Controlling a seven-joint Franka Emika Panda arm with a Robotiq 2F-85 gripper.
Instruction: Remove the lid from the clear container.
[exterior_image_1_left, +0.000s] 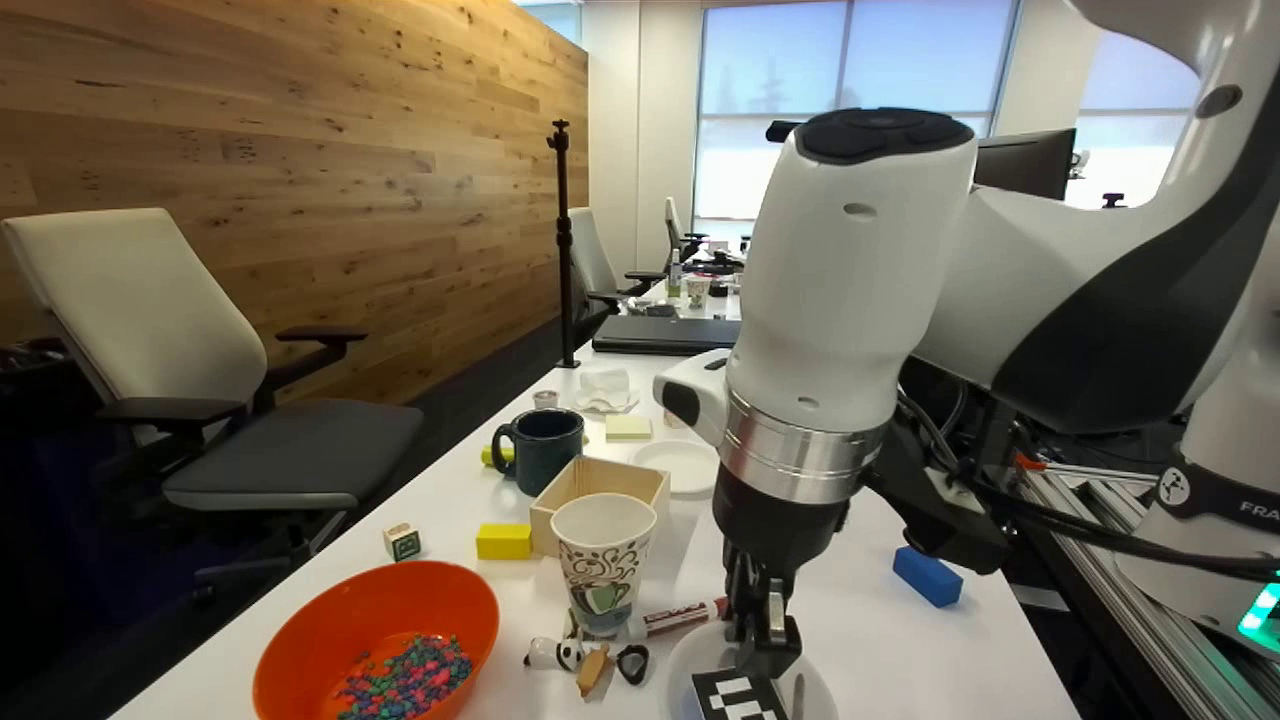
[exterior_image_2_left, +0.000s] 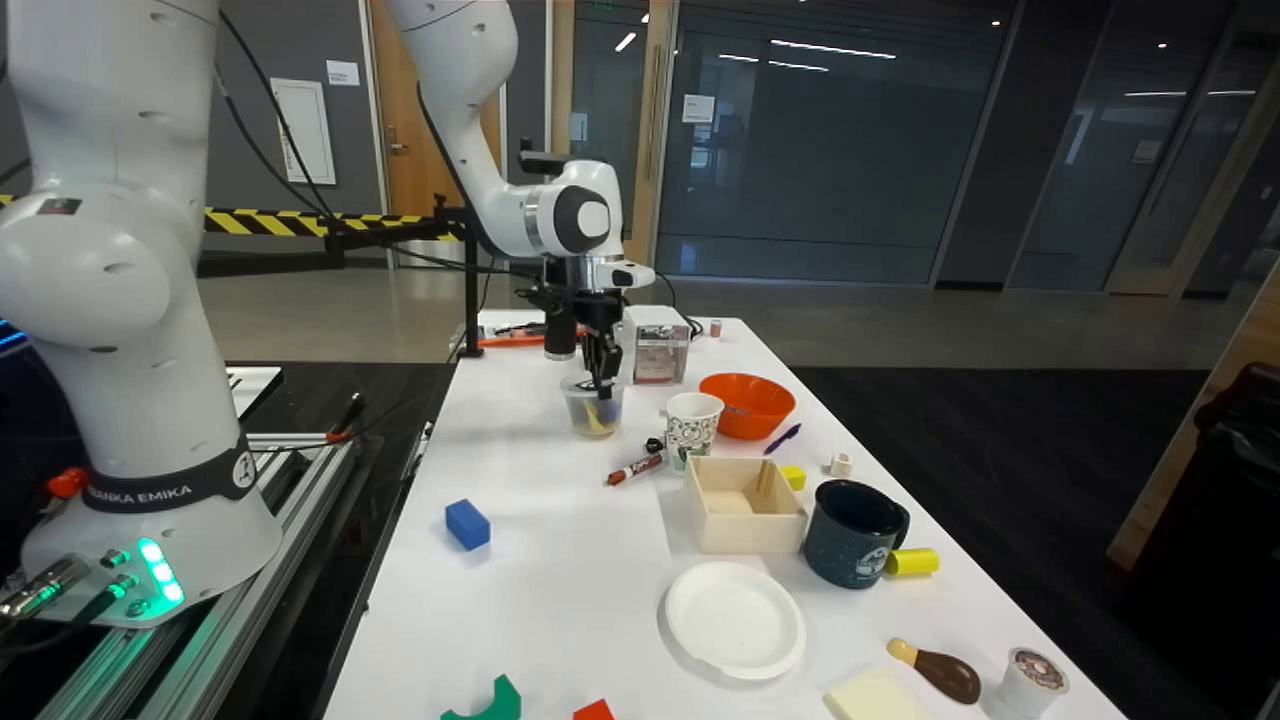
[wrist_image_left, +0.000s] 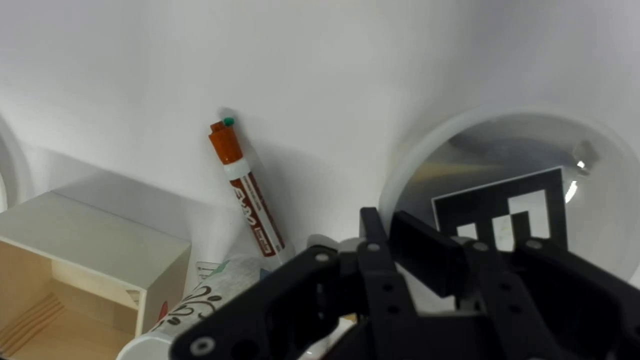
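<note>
The fingers (wrist_image_left: 371, 226) of the hand (wrist_image_left: 386, 220) are seen close together, and the rim of the round lid (wrist_image_left: 502, 155) is apparently pinched between them, at one edge only. Whether the wall below is also caught cannot be told. The clear tub (exterior_image_2_left: 590, 416) is placed directly under the hand, with its bulk to the right in the wrist view; as it is round, no long axis is offered. The coming pull should probably be directed upward from this edge, with some risk that the tub is lifted too.

A black-and-white tag (wrist_image_left: 505, 214) is seen on or under the lid; inside, a yellow object (wrist_image_left: 447, 171) and a bluish object (exterior_image_2_left: 608, 411) are shown, not clearly.

Farther along the worktop (exterior_image_2_left: 560, 580), a dry-erase marker (wrist_image_left: 252, 200) is found, then a patterned paper cup (exterior_image_1_left: 602, 570), whose bottom is hidden. By small coloured pebbles (exterior_image_1_left: 415, 680) the orange bowl (exterior_image_1_left: 335, 612) is partly filled. Beyond, a wooden box (exterior_image_2_left: 748, 534) and a dark mug (exterior_image_2_left: 845, 545) are placed.
</note>
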